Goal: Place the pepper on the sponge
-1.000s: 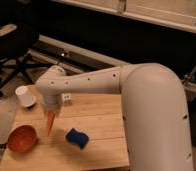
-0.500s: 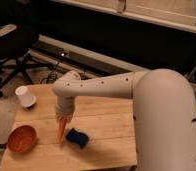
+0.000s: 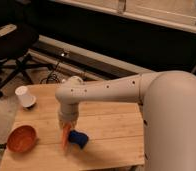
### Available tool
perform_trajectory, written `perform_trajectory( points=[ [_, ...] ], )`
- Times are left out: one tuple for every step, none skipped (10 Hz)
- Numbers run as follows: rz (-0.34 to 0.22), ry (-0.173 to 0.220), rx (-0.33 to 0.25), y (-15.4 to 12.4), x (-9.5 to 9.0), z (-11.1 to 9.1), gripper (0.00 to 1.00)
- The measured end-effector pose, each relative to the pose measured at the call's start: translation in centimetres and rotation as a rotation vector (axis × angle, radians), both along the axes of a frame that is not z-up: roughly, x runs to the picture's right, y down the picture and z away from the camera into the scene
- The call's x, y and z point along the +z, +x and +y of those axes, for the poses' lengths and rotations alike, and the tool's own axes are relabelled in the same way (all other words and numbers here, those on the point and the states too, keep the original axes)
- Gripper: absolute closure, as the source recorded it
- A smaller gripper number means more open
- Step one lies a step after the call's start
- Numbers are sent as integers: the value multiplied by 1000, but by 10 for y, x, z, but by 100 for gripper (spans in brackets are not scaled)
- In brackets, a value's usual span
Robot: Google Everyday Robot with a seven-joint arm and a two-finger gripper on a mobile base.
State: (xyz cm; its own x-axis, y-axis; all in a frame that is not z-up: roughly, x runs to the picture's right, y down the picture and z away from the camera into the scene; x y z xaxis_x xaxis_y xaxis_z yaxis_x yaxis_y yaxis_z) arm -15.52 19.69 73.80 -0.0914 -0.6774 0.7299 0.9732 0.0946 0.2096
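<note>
Your gripper (image 3: 67,124) hangs over the front-left part of the light wooden desk (image 3: 116,135), w/ the slim, tapered orange-red pepper (image 3: 66,139) hanging below it. Jaws look closed on the pepper's thick top end. It stands near upright, long axis approx. vertical, tip down and close to the desk top; can't tell if the tip touches.

The small dark blue soft sponge (image 3: 81,139) lies on the desk just beside the pepper, on the pepper's right in the camera view, i.e. toward the arm's bulk. Low down the two look touching or nearly so.

So the pepper isn't on the sponge. It's beside it, w/ the tip at about sponge level. The offset is short and sideways, rightward in view. The tip prob. has to clear the sponge's top edge, or it'll shove the soft block along.

Round orange bowl (image 3: 22,138) & white cup (image 3: 24,96) sit well apart to the left.
</note>
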Motion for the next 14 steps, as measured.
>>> perform_trajectory(
  points=[
    [2,-11,2,1,2,7,58],
    [4,-21,4,1,4,13,58],
    [8,-31,9,2,9,20,58],
    [11,-39,15,4,14,25,58],
    [14,-44,17,7,17,27,58],
    [17,-47,20,11,20,28,58],
    [20,-49,23,17,22,27,58],
    [25,-50,28,25,23,26,58],
    [29,-49,31,31,24,23,58],
    [35,-48,36,40,25,18,58],
    [37,-48,41,44,26,16,58],
    [38,-47,46,47,27,13,57],
    [38,-51,47,50,29,11,53],
    [34,-59,45,49,31,11,41]
  ],
)
